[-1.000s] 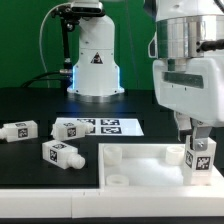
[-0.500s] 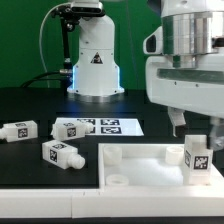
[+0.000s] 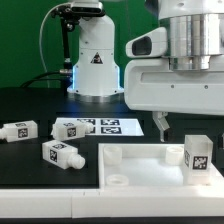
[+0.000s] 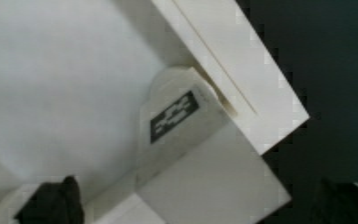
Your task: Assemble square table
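The white square table top (image 3: 150, 165) lies at the front, rim up. One white tagged leg (image 3: 199, 155) stands upright in its right corner socket. My gripper (image 3: 172, 125) hangs above the top, over that leg, not touching it. In the wrist view the gripper (image 4: 197, 205) is open and empty, with dark fingertips (image 4: 55, 200) wide apart. Beneath them are the leg (image 4: 179, 115) and the top's rim (image 4: 229, 60). Three loose legs lie on the black table: one (image 3: 20, 131), one (image 3: 72, 128), one (image 3: 60, 153).
The marker board (image 3: 118, 126) lies flat behind the table top. The white robot base (image 3: 95, 60) with a triangle sticker stands at the back. An empty round socket (image 3: 117, 180) shows in the top's near left corner.
The gripper was down around the standing leg a second ago. It has let go and opened wide. The leg stays upright in its corner.
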### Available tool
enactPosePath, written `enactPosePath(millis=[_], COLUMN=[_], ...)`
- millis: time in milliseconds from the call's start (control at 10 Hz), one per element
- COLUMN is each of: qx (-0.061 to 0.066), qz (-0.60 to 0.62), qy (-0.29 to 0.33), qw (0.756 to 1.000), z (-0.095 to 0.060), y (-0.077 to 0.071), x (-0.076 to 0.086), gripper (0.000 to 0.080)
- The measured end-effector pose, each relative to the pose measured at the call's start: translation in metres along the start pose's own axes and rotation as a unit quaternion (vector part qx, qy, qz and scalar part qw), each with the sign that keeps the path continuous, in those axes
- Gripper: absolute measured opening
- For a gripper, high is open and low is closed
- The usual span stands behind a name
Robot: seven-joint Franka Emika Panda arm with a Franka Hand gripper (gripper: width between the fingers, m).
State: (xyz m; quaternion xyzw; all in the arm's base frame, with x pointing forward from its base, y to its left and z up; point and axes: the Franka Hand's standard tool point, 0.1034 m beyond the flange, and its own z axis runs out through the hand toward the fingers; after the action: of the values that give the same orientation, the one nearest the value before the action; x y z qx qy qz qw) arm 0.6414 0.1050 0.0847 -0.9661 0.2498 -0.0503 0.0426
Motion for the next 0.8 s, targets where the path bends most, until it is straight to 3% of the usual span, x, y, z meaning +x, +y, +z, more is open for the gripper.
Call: enactPosePath(millis=[100, 300, 400, 500, 700, 800], qx=[-0.009, -0.012, -0.012, -0.012, -0.012, -0.013], qz=[-0.117, -0.175, -0.147, -0.14, -0.061, 0.003], qy=[0.007, 0.006, 0.006, 0.006, 0.006, 0.008], qw=[0.993, 0.984, 0.989, 0.99, 0.998, 1.0], z=[0.0036, 0.0055, 0.0057, 0.0058, 0.0062, 0.0059], y=[-0.0071, -0.0072, -0.0073, -0.0072, -0.0059, -0.0055], x=[-0.0052, -0.0061, -0.0062, -0.0062, -0.0062, -0.0058], gripper=[0.0649, 0.0647, 0.053, 0.053, 0.0286, 0.0286])
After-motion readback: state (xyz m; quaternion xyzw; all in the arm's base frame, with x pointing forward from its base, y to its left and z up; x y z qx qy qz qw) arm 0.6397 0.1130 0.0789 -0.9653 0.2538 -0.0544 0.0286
